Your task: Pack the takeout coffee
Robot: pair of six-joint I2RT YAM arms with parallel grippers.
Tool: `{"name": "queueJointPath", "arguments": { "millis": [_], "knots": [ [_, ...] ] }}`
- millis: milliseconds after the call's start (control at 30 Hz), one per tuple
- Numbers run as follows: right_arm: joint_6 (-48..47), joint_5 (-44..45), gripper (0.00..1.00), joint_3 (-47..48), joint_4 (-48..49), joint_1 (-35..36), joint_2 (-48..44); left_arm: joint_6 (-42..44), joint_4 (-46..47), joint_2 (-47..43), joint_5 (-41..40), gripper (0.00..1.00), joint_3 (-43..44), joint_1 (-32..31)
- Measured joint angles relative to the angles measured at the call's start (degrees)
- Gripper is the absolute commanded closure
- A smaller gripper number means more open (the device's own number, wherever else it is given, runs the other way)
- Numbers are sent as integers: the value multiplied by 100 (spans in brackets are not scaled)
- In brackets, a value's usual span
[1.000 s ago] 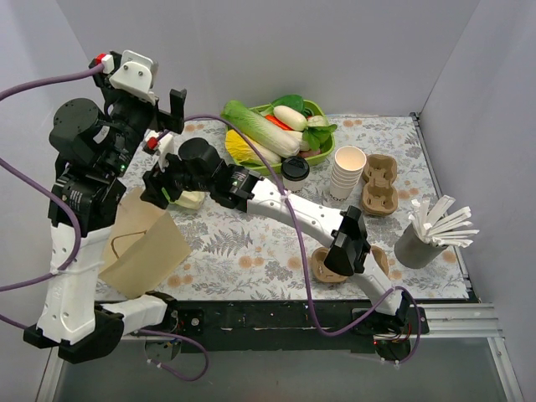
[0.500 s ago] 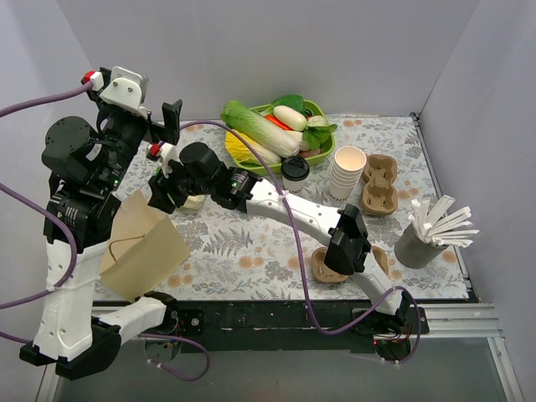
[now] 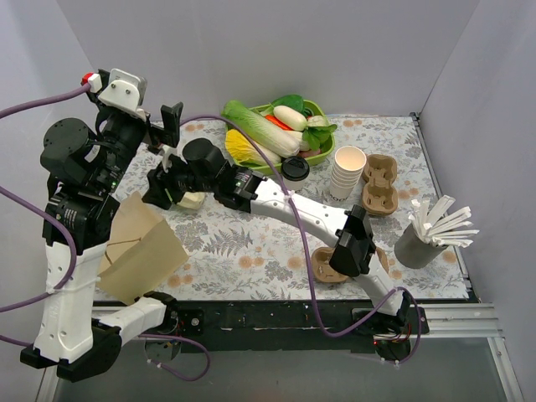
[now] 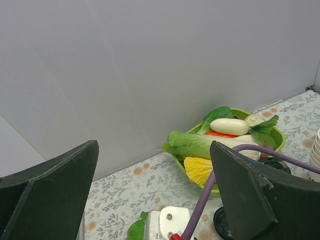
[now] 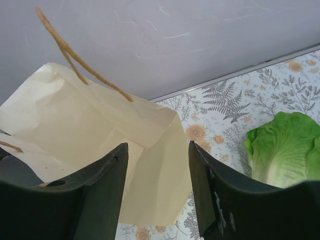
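Observation:
The takeout coffee [image 3: 295,170], a cream cup with a black lid, stands in front of the green basket, apart from both grippers. My right gripper [image 3: 156,191] reaches far left across the table and hangs open and empty at the mouth of the tilted brown paper bag [image 3: 140,248]. In the right wrist view the bag [image 5: 95,130] lies open between and beyond the gripper's [image 5: 157,195] spread jaws. My left gripper [image 3: 168,126] is raised high at the back left, open and empty. In its wrist view it [image 4: 155,200] faces the back wall.
A green basket [image 3: 318,110] of vegetables stands at the back. A stack of lidless cups [image 3: 347,172] and cardboard carriers [image 3: 379,185] are to the right. Another carrier [image 3: 322,265] lies under the right arm. A grey holder [image 3: 416,244] of white sticks stands far right. A lettuce leaf [image 5: 285,150] lies near the bag.
My left arm has barely moved its gripper. My right gripper has shifted slightly at the bag's mouth. The coffee has not moved.

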Motion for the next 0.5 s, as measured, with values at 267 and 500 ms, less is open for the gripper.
{"name": "queueJointPath", "arguments": {
  "millis": [267, 500],
  "knots": [
    [127, 4, 46, -273, -214, 166, -57, -66, -15, -7, 131, 5, -7, 72],
    [151, 142, 60, -273, -304, 221, -57, -179, -26, -39, 240, 4, -9, 271]
  ]
}}
